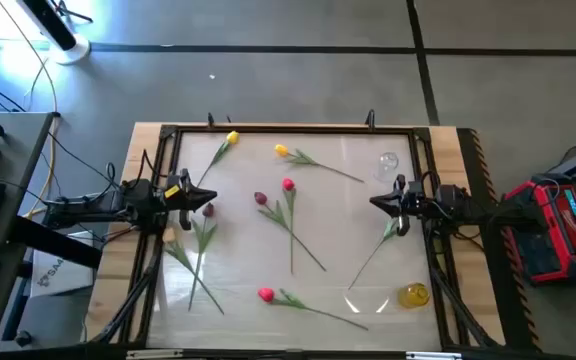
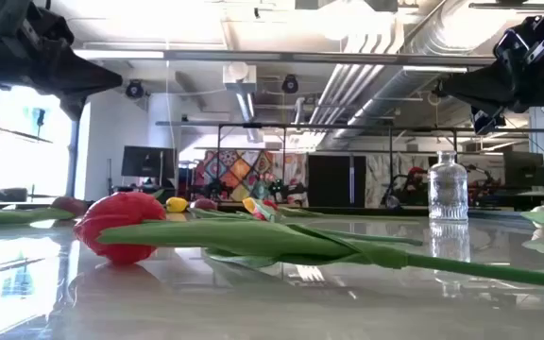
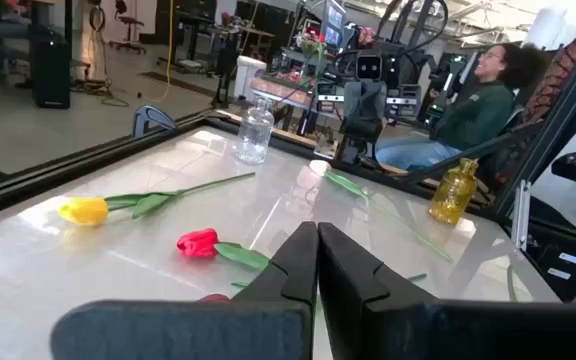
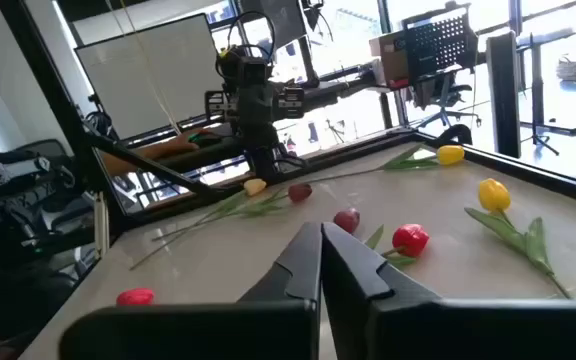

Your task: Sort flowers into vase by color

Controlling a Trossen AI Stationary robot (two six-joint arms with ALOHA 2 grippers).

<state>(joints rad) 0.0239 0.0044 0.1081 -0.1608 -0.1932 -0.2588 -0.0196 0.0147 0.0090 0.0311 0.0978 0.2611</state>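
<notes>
Your bench (image 1: 268, 284), glossy and pale w/ a dark frame, carries artificial tulips scattered flat across it: long thin green stems, narrow leaves, small closed heads. Your left gripper (image 1: 208, 207) hangs above the bench's left edge, jaws pressed together on nothing; your right gripper (image 1: 373, 202) mirrors it at the right edge, jaws likewise closed and empty. Both point inward, well apart.

Flowers, as you see them from overhead: a yellow tulip (image 1: 232, 138) at upper left, its stem running down toward the left gripper; a second yellow tulip (image 1: 281, 151) near top center, stem trailing right; a red-pink tulip (image 1: 288, 184) and a dark maroon tulip (image 1: 260, 198) close together mid-bench, stems crossing; a red tulip (image 1: 266, 294) at the near edge, stem trailing right.

A clear glass vase (image 1: 387, 163) stands upright at upper right, an amber vase (image 1: 414, 294) at lower right. Neither holds a flower.
</notes>
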